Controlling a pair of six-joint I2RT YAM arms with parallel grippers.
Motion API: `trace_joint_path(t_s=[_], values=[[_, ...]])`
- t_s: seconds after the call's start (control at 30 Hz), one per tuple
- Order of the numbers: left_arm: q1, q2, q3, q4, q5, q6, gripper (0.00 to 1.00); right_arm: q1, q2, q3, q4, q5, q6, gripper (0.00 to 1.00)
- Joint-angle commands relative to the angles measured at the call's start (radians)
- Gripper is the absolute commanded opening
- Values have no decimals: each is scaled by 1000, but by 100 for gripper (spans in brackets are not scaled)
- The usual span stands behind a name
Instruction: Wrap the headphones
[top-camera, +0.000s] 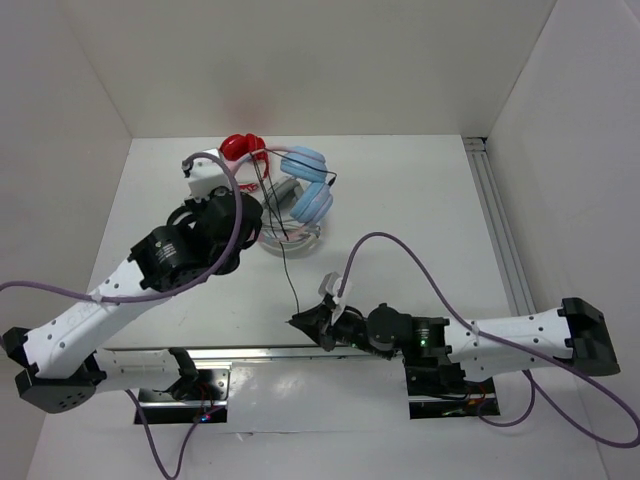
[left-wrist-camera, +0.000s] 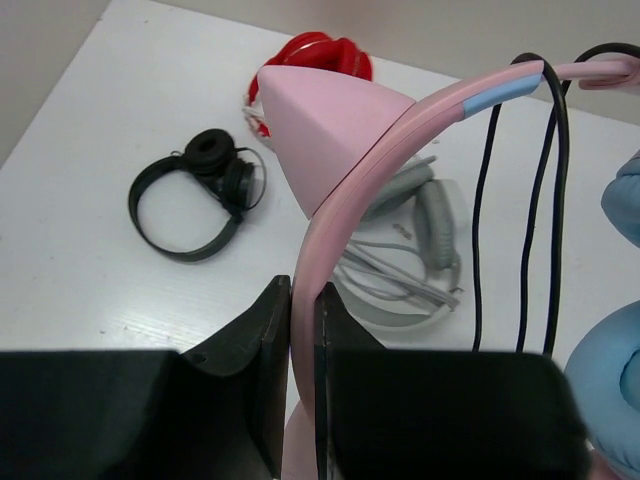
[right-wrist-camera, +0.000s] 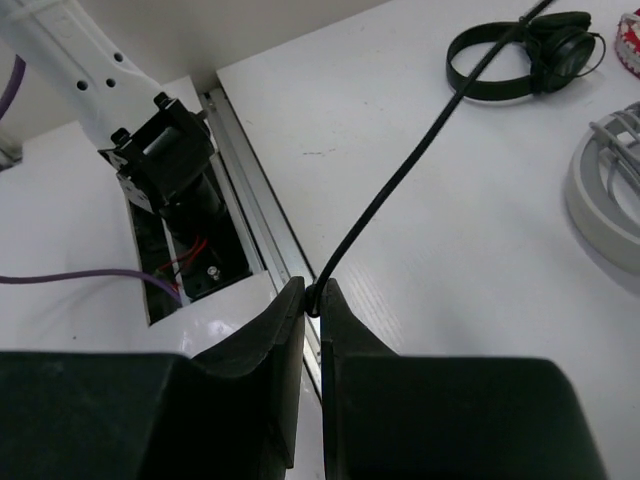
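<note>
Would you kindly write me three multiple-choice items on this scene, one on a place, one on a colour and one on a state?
1. Where does the left hand grip the headphones?
A: an ear cup. B: the pink headband. C: the cable.
2. What colour are the ear cups?
A: red. B: grey. C: light blue.
3. The right hand is:
A: shut on the cable. B: wide open. C: shut on a grey pair.

Answers: B, the left wrist view shows the pink headband clamped in the hand; C, both cups show light blue; A, the black cable runs into the closed hand.

No readable text (labels or brands).
</note>
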Motion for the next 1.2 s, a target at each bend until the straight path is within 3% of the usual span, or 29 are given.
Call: trace_joint_path(t_s=[0.0, 0.27, 0.63, 0.83, 0.93, 1.17], values=[[57, -19, -20, 60, -8, -35, 0, 52, 26, 129, -185, 145, -42, 0], [82, 79, -72, 94, 136, 206, 0, 132, 116, 369, -498, 285, -134, 0], [-42, 36, -147, 77, 460, 539, 0, 204, 197, 625, -880, 395, -235, 0], [-151, 27, -182, -44, 491, 574, 0, 321, 297, 726, -1074, 593, -220, 0], [-174, 13, -195, -53, 582, 561, 0, 353, 317, 749, -1169, 650, -182, 0], [-183, -68, -245, -44, 719, 580, 0, 376, 294, 797, -1266, 687, -149, 0]])
